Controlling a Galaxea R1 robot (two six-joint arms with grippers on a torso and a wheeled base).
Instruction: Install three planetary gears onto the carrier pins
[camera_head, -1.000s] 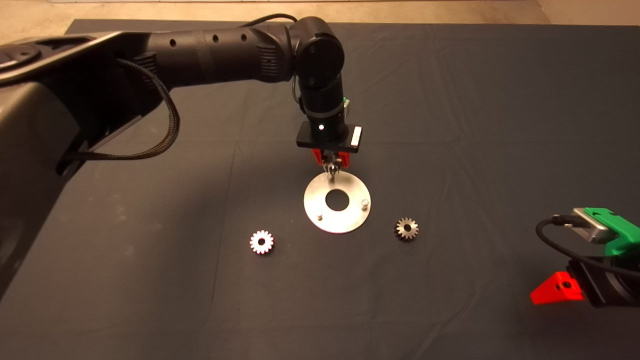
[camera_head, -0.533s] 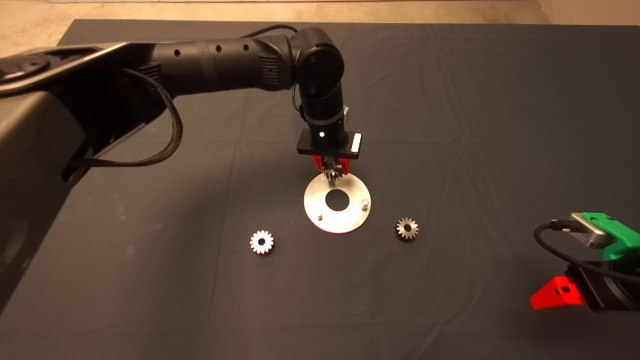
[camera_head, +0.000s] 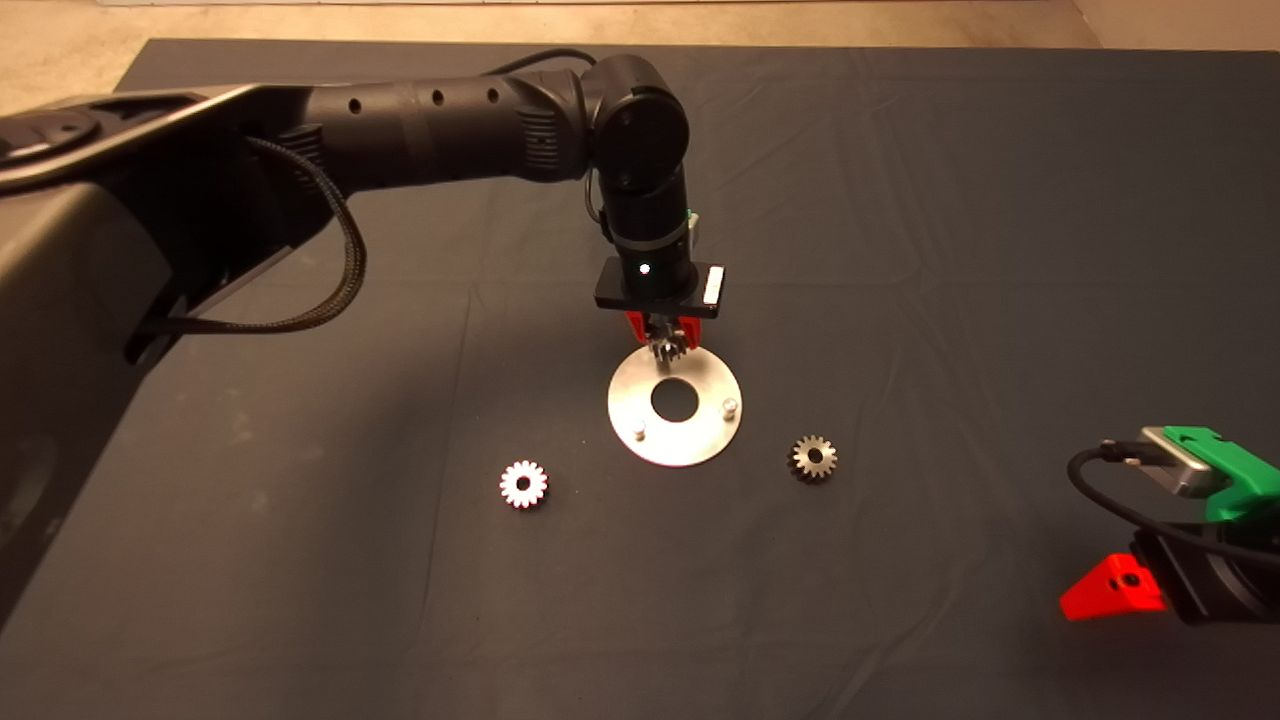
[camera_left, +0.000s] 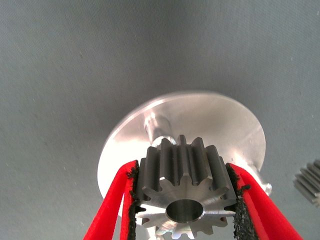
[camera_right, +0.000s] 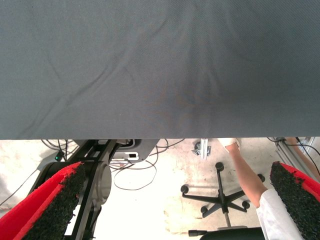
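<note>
My left gripper (camera_head: 665, 343) hangs over the far rim of the shiny carrier disc (camera_head: 640, 375) and is shut on a planetary gear (camera_left: 183, 182). The gear is held flat just above the disc (camera_left: 220, 120), close over one pin (camera_left: 156, 125). Two more pins stand bare on the disc's near side (camera_head: 639, 430) and right side (camera_head: 730, 406). Two loose gears lie on the mat, one to the disc's left (camera_head: 523, 484) and one to its right (camera_head: 813, 457). My right gripper (camera_head: 1110, 587) is parked at the lower right edge, its fingers (camera_right: 55, 205) wide apart.
The dark mat (camera_head: 950, 250) covers the table, with slight wrinkles. In the right wrist view a person's arm (camera_right: 250, 175) and an office chair base (camera_right: 220, 200) show on the floor past the mat's edge.
The left gripper has edged slightly toward the disc with the gear over the last second and has barely moved in the last half second. The right gripper shifted a little at the edge.
</note>
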